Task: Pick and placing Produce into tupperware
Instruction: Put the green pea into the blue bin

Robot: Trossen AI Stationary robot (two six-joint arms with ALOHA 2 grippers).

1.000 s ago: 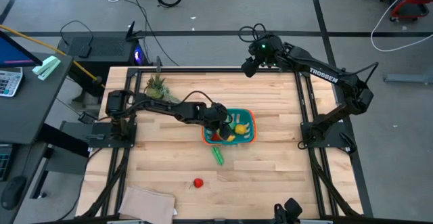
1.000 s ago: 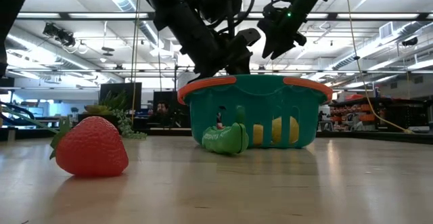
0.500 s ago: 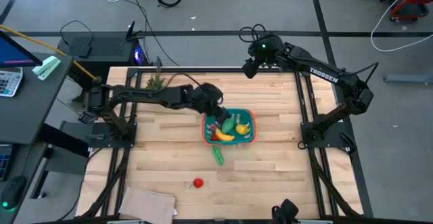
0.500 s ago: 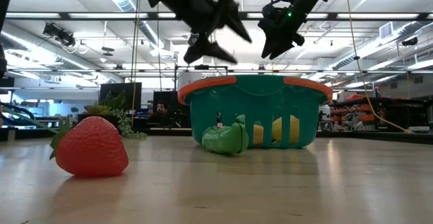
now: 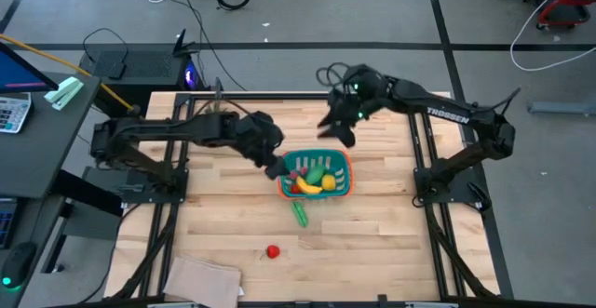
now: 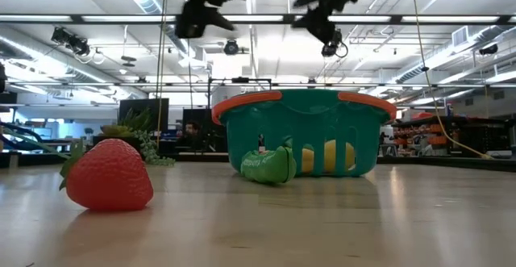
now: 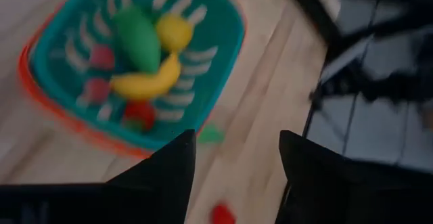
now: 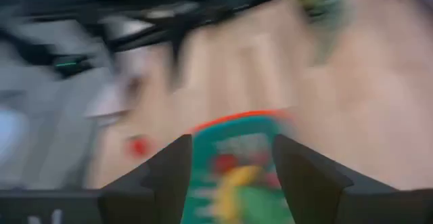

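Observation:
The teal basket with an orange-red rim (image 5: 350, 174) stands mid-table and holds a yellow banana (image 5: 309, 187), a green piece, a yellow chunk and small red pieces. In the left wrist view the banana (image 7: 145, 82) lies across the basket floor. A green pod (image 5: 300, 215) lies on the table, close against the basket's near wall, and a red strawberry (image 5: 273, 251) sits nearer the near edge. My left gripper (image 5: 273, 165) hangs open just left of the basket, empty. My right gripper (image 5: 337, 129) hovers open over the basket's far side, empty.
A spiky green potted plant (image 5: 214, 115) stands at the far left of the table. A tan cloth (image 5: 200, 278) lies at the near left corner. In the low view the strawberry (image 6: 109, 174) is well left of the pod (image 6: 270, 166) and the basket (image 6: 302, 134).
My left gripper has risen out of the basket and drawn back toward the table's left, leaving the banana and other pieces uncovered inside. My right gripper has swung quickly from the far edge toward the basket. The basket, pod and strawberry have stayed put.

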